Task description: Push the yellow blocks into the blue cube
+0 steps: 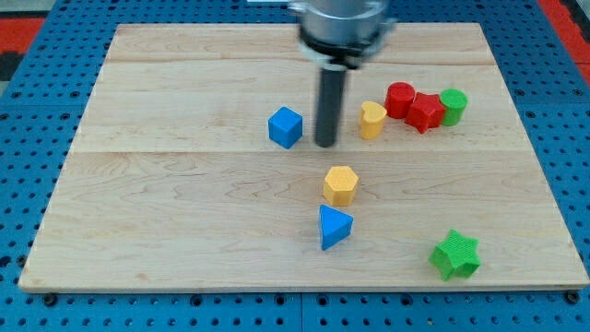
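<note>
My tip [326, 144] is a bare rod end with no jaws, resting on the wooden board [184, 231]. The blue cube [286, 126] sits just to its view-left, the yellow heart-shaped block [371, 120] near its view-right, and the yellow hexagonal block [340, 185] below it.

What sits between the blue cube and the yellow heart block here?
Only my tip stands between the blue cube and the yellow heart block; the camera view shows it.
</note>
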